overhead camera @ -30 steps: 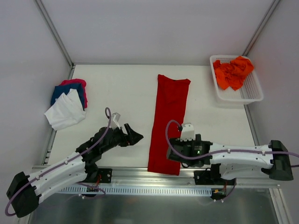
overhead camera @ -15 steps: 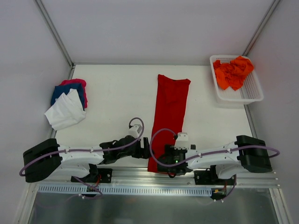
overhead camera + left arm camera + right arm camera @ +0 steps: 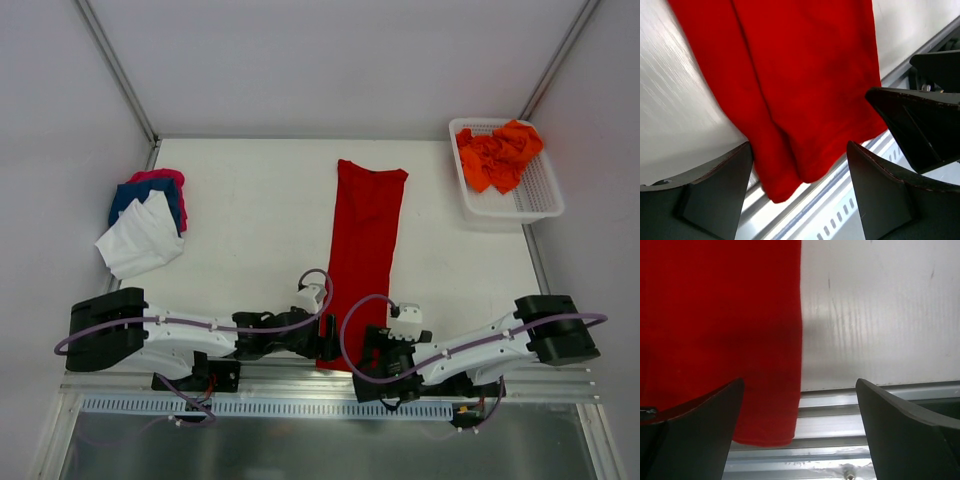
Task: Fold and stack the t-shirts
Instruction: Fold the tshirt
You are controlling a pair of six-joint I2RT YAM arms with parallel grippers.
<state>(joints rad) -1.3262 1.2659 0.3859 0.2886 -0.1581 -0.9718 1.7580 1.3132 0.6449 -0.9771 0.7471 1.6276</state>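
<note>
A deep red t-shirt [image 3: 362, 250] lies as a long narrow strip down the middle of the table, and its near end hangs over the metal rail. My left gripper [image 3: 327, 336] stands open at that end's left corner; in the left wrist view the red hem [image 3: 805, 100] sits between the jaws, ungripped. My right gripper [image 3: 373, 354] is open at the right corner, where the shirt's edge [image 3: 720, 330] lies between its fingers [image 3: 695, 430]. Folded white [image 3: 140, 242], blue [image 3: 138, 196] and pink [image 3: 160, 177] t-shirts are stacked at the far left. Orange t-shirts [image 3: 498, 155] are heaped in the basket.
The white mesh basket [image 3: 540, 205] sits at the table's back right corner. A slotted metal rail [image 3: 300, 405] runs along the near edge, under both grippers. Frame posts rise at the back corners.
Both arms have closed in on the near end of the red t-shirt: the left gripper swung right to it, and the right gripper drew back toward the rail. The shirt has not moved.
</note>
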